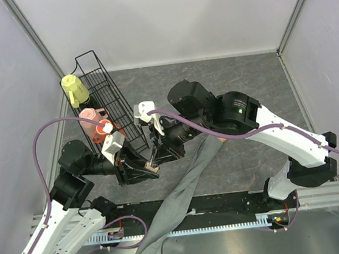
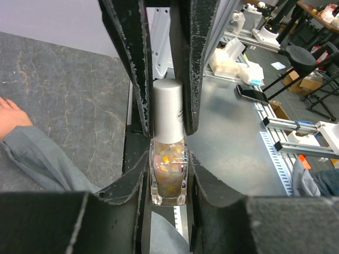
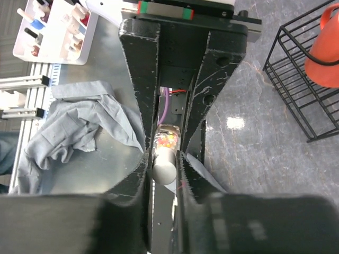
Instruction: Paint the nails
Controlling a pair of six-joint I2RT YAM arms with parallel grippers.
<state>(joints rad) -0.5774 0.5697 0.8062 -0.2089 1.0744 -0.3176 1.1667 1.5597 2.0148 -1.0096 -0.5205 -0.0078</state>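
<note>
Between the fingers of the left pincer (image 2: 168, 164) I've got the nail polish bottle (image 2: 168, 182), clamped on the glass body, clear with orange and yellow flecks inside. Right above that grip, the right pincer (image 3: 164, 169) comes in from the opposite side and is pinching the silver cap (image 2: 168, 111), one finger on each side of it. So the two pincers are nose to nose with the bottle bridging them.

Off to the left of the left pincer, at the edge of its camera view, the mannequin hand (image 2: 8, 114) lies on the grey bench (image 2: 69, 90), well apart from the bottle. Only a sliver of peach skin shows, so I can't make out the nails themselves. Its grey sleeve (image 2: 45, 159) runs back under the left pincer.

From the right wrist cam, the black wire rack (image 3: 296, 95) stands to the right of the right pincer with an orange cup (image 3: 328, 47) at it. A white tray (image 3: 50, 29) of small bottles sits off to the upper left.
</note>
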